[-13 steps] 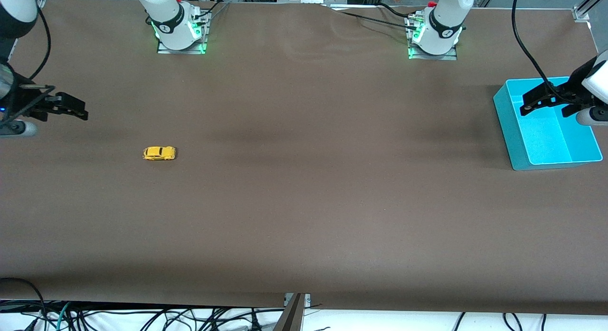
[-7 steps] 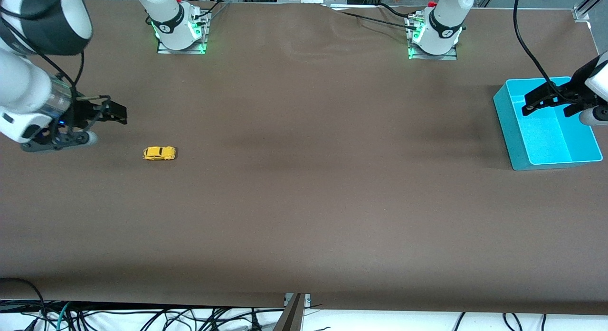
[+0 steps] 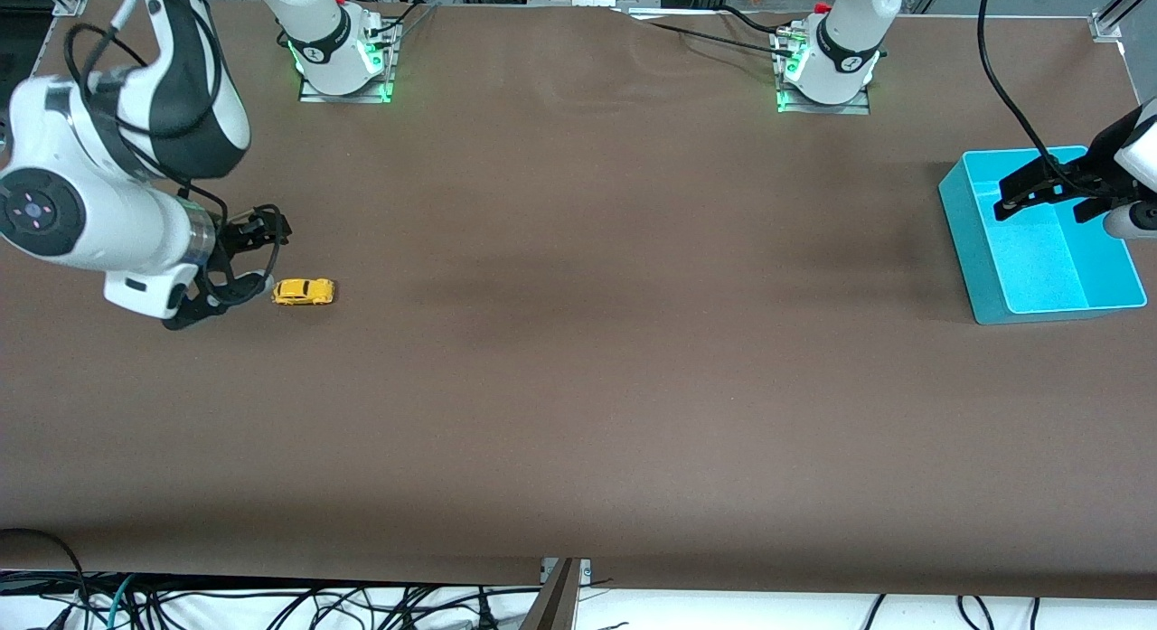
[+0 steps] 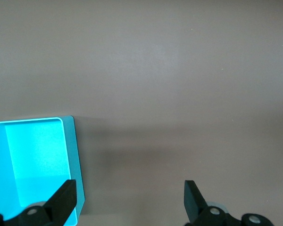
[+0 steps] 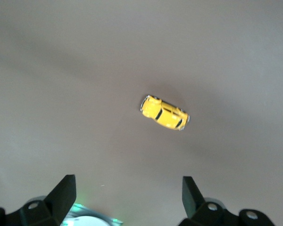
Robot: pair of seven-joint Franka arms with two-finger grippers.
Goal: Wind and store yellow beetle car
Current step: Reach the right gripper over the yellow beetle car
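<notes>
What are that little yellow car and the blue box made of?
The yellow beetle car looks like glossy painted metal or hard plastic: its shell is smooth and bright, though I can't tell which. The turquoise bin looks like matte moulded plastic, with thin even walls and a finely speckled floor.

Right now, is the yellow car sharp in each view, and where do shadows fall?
Front view: yellow beetle car small but crisp, soft shadow bands across the table. Right wrist view: car sharp, faint shadow beside it. Left wrist view: only the bin, casting a dim shadow.
</notes>
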